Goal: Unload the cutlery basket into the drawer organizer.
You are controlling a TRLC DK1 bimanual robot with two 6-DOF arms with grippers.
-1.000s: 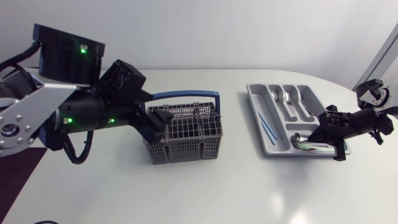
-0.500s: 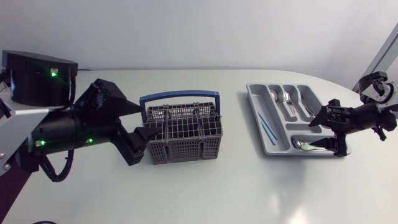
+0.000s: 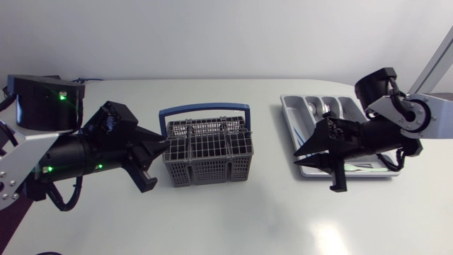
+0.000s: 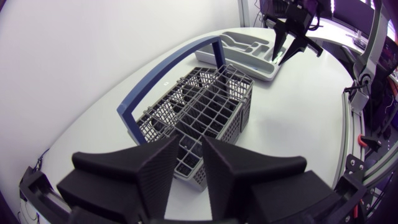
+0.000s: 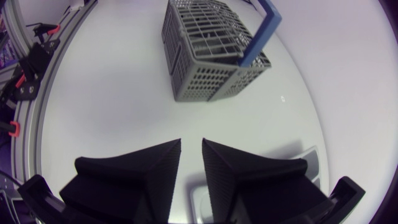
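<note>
The right arm lies across the front half of the drawer organizer [image 3: 289, 112], so mostly the rear compartments show from above. There a few silver spoons or forks [image 3: 329, 112] lie lengthwise, too small to sort by kind. The right wrist camera catches only a corner of the organizer [image 5: 309, 155], beside the right pincer [image 5: 191, 146]. The cutlery basket [image 3: 209, 152] stands upright near the middle of the white surface [image 3: 233, 219], well apart from the organizer. It is a grey plastic grid box with perforated walls, divided cells and a blue arched handle [image 3: 205, 110] standing up over it. No cutlery can be seen in its cells in any view. A tiny mark [image 5: 283, 98] on the surface near the basket is too small to read. The left pincer [image 3: 157, 152] sits just beside the basket's left wall. Its black wedge fingers [image 4: 161, 165] are a narrow gap apart with nothing between them. The right pincer [image 3: 301, 157] hangs over the organizer's near left corner, slightly parted and likewise empty.
</note>
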